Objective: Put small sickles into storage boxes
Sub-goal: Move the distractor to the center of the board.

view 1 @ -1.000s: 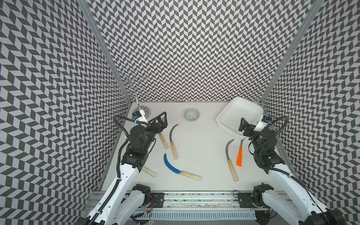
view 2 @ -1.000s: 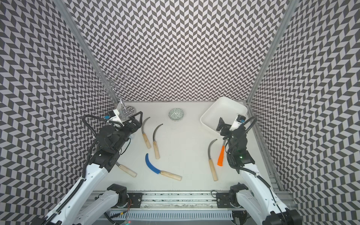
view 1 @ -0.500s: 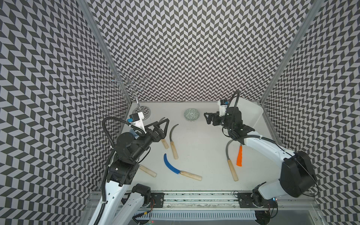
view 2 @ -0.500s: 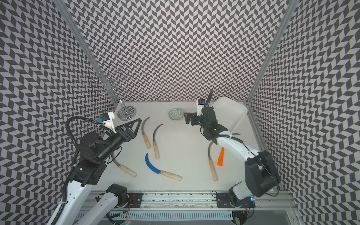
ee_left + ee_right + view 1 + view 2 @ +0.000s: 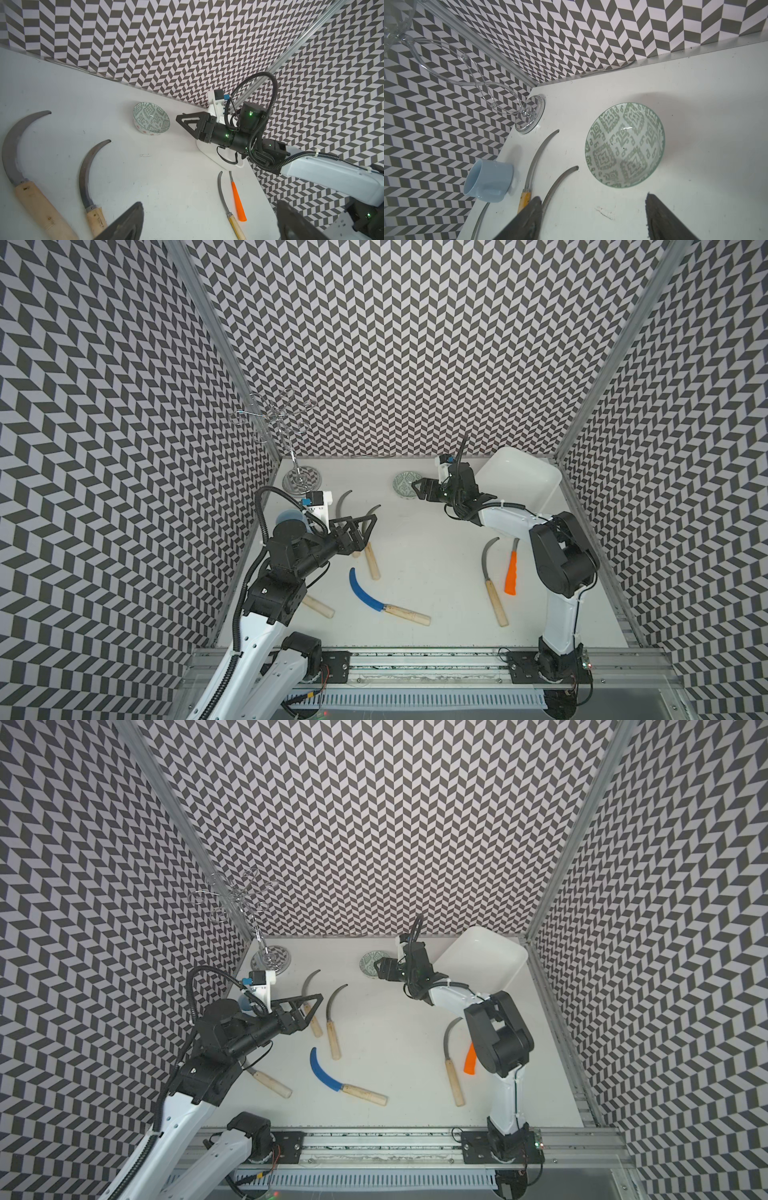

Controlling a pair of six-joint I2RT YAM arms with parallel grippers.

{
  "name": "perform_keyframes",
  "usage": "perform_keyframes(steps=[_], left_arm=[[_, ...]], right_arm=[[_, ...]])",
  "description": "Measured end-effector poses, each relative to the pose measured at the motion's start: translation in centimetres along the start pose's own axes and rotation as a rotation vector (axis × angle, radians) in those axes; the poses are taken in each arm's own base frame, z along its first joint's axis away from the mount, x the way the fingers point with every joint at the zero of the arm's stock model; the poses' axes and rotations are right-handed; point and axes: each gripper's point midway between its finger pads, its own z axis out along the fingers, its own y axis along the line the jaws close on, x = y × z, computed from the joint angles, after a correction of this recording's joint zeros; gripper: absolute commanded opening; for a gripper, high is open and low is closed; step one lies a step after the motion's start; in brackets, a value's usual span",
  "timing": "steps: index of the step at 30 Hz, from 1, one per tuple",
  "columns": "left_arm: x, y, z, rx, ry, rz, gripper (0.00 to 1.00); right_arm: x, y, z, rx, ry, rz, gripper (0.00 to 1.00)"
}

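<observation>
A green-patterned bowl (image 5: pixel 625 145) sits upright on a white bench (image 5: pixel 706 104) beyond parted jaws; a light-blue mug (image 5: pixel 488 180) stands upright at the edge beside two grey sickle blades (image 5: pixel 536 154).

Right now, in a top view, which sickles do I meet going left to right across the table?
Sickle half hidden under the left arm → blue-bladed sickle → grey-bladed sickle → orange-handled sickle. Left out: the pair of grey sickles farther back, because their places overlap.
</observation>
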Motion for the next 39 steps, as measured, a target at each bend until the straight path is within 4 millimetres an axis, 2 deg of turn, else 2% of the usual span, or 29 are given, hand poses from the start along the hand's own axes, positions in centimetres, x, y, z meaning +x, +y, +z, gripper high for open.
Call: perform_keyframes(steps=[8,23,27,33,39], left_arm=[[0.2,0.4,0.7,0.002,0.003,0.044,1.00],[1.0,1.3,2.2,0.011,0.030,0.062,1.00],[1.1,1.4,2.4,0.011,0.033,0.064,1.00],[1.2,1.6,2.7,0.012,0.036,0.063,1.00],[1.8,2.0,3.0,0.015,0.047,0.055,0.99]], right_arm=[[-1.6,-3.0,1.2,0.073,-0.067,0.027,0.62],[-4.9,-8.0,5.1,0.281,-0.121,-0.065,0.62],[-4.5,-9.9,5.6,0.373,-0.092,-0.114,0.62],[-2.7,-12.3,5.4,0.480,-0.018,-0.167,0.62],[-1.9,-12.0,6.3,0.479,0.026,-0.192,0.62]])
